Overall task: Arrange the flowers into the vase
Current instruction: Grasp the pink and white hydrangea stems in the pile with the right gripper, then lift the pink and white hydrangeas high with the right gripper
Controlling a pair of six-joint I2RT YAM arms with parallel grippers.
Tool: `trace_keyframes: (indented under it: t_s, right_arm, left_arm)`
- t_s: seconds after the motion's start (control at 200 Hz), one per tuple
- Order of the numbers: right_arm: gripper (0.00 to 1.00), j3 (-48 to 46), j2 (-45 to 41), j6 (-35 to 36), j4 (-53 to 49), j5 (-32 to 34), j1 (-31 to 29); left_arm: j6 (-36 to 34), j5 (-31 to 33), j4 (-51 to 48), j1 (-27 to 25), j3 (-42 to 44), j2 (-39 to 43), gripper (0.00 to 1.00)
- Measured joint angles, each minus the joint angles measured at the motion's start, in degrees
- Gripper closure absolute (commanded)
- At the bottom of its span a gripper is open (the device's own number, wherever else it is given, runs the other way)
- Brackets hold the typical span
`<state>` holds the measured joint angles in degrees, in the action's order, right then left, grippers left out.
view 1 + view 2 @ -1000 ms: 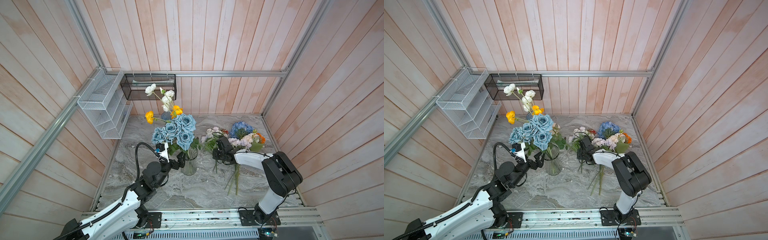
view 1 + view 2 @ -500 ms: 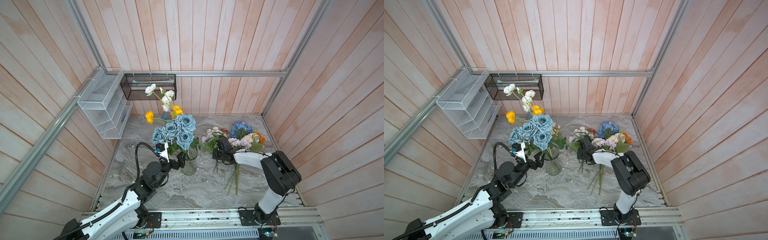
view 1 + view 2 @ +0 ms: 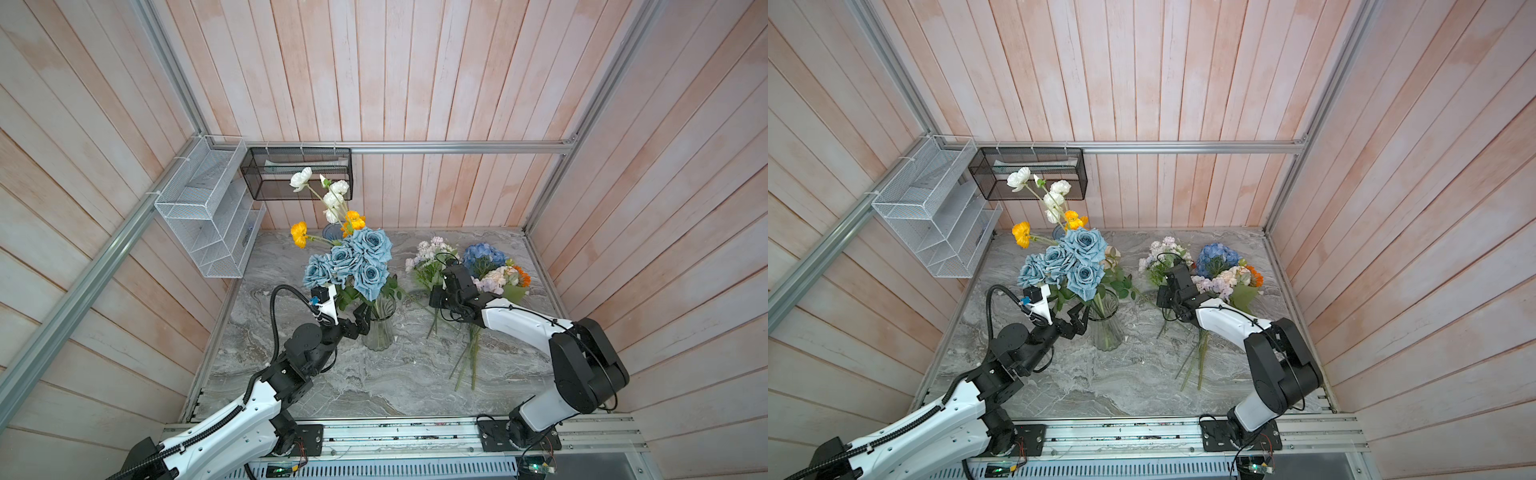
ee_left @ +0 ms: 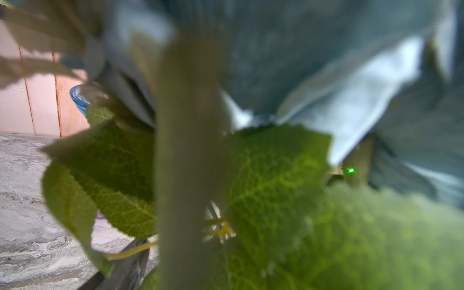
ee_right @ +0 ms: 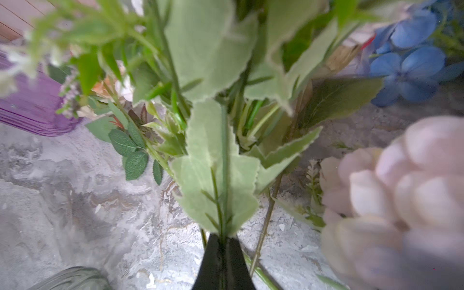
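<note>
The dusty-blue roses point(image 3: 353, 262) stand with white and yellow-orange flowers in the glass vase point(image 3: 379, 336), my left gripper point(image 3: 1079, 315) apart beside it and my right gripper point(image 5: 223, 238) clamped on the lilac-white spray point(image 3: 430, 253) at three o'clock, with the rest lying on the surface point(image 3: 374, 395).

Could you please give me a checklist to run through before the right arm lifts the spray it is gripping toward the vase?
1. The right pincer is shut on the lilac-white spray by its stem: ok.
2. The left pincer is open beside the vase: ok.
3. The vase stands upright: ok.
4. Free room in the vase mouth under the blue roses: cannot tell.
5. Gripped stem clear of the neighbouring bunch: cannot tell.
</note>
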<state>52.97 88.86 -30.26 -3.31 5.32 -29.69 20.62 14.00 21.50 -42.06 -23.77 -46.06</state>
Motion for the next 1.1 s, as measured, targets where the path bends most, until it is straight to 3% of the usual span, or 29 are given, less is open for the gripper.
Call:
trace_keyframes:
  t_s: [0.305, 0.485, 0.86, 1.1]
  right_arm:
    - [1.00, 3.04, -8.66, 2.49, 2.27, -1.03, 0.39]
    - [1.00, 3.54, -14.67, 4.48, 7.08, -4.85, 0.61]
    - [1.00, -4.61, -24.83, 1.46, 32.74, -16.63, 0.04]
    - [1.00, -6.58, -22.34, 0.81, 44.37, -16.98, -7.82]
  left_arm:
    - [0.04, 0.04, 0.04, 0.00, 0.00, 0.00, 0.00]
    - [0.15, 0.02, 0.00, 0.00, 0.00, 0.00, 0.00]
    - [0.15, -0.24, -0.11, 0.04, 0.00, 1.11, 0.00]
    - [0.39, -0.20, -0.63, 0.55, 0.00, 1.25, 0.00]
